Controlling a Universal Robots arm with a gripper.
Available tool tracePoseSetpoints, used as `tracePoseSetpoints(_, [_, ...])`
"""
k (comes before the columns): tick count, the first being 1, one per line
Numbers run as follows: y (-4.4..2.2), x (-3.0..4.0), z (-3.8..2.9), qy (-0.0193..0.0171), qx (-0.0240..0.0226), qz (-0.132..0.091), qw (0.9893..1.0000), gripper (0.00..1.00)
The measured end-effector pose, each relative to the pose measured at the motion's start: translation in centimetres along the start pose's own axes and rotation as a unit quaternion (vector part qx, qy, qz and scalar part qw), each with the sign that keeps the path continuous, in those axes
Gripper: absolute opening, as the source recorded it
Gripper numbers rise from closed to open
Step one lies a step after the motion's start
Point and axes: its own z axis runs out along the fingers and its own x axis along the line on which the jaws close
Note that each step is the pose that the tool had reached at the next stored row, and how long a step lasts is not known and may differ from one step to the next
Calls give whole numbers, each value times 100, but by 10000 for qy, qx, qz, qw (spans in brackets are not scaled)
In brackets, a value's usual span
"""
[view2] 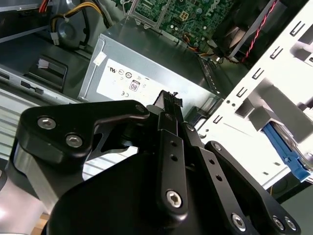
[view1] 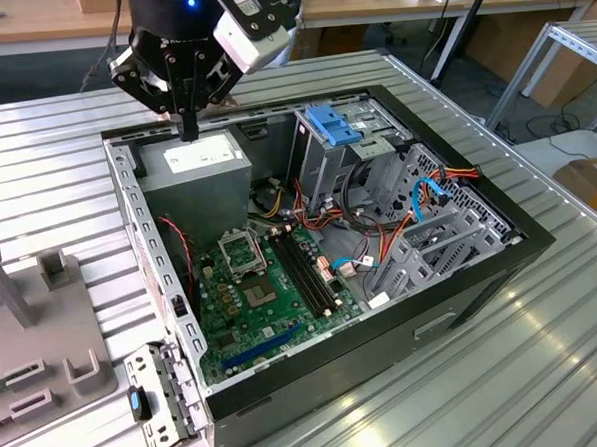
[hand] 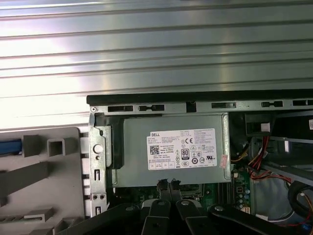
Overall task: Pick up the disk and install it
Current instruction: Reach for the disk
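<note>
My gripper [view1: 188, 127] hangs over the back of the open computer case [view1: 525, 240], just above the grey power-supply box [view1: 197, 167] with its white label. Its black fingers are shut with nothing between them, as both wrist views show at the gripper [hand: 167, 184] and at the gripper [view2: 170, 102]. A blue rail that looks like the disk's edge [view2: 282, 147] peeks past the case's side wall. The same blue strip [hand: 10, 146] lies on the grey fixture beside the case. The rest of the disk is cut off.
Inside the case are the green motherboard [view1: 267, 285], bundled cables [view1: 378, 219], and a metal drive cage [view1: 321, 167] topped by a blue latch piece [view1: 333, 127]. A grey fixture block [view1: 39, 327] stands at the exterior view's left. The case rests on a ribbed metal table [view1: 438, 396].
</note>
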Motion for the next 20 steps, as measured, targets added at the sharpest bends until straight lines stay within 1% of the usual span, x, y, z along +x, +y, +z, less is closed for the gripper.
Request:
tracePoseSetpoints(10, [-10, 140, -4, 0, 0, 0, 10000, 11])
tracePoseSetpoints(15, [-14, 186, -6, 0, 0, 0, 10000, 11])
tracePoseSetpoints(17, [-17, 228, -7, 0, 0, 0, 10000, 11])
tracePoseSetpoints(20, [-21, 271, -8, 0, 0, -1, 10000, 11])
